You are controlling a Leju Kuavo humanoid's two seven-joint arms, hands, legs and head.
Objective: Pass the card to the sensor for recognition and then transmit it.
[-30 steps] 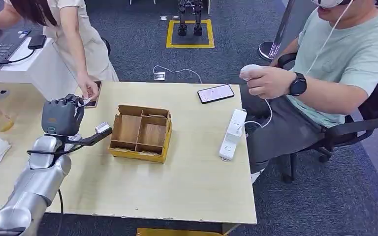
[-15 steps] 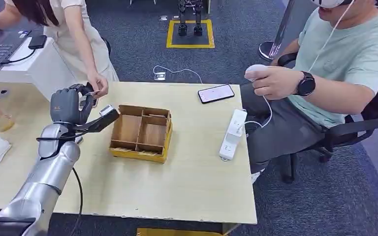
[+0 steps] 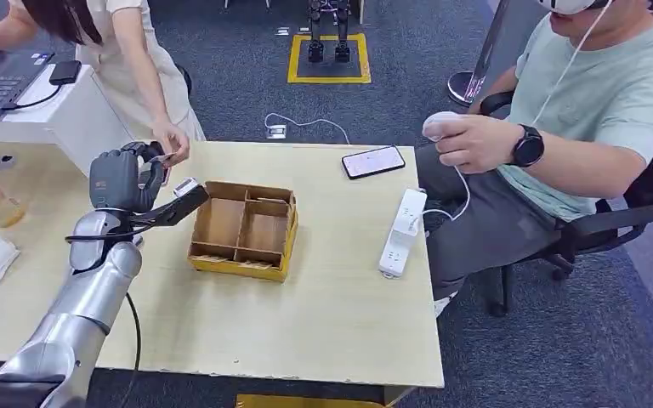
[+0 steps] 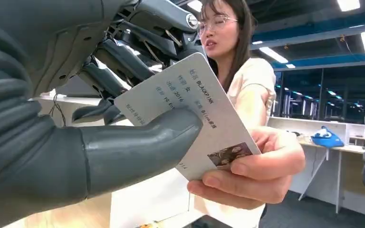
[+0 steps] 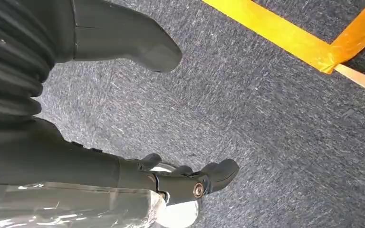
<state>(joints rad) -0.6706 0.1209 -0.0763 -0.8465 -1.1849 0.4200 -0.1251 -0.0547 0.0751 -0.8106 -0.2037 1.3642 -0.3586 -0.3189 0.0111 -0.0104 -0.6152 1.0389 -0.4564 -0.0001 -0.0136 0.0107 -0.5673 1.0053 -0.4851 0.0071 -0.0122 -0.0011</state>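
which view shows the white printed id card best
The left wrist view: the white printed ID card sits close up, text and photo visible, pinched by the robot's left hand and a person's hand. In the head view it is a sliver. The right wrist view looks at carpet.

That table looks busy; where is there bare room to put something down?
The table is bare along its near edge, in front of the box, and between the box and the power strip. It is crowded at the far left corner, where the left hand and a person's hand hold the card.
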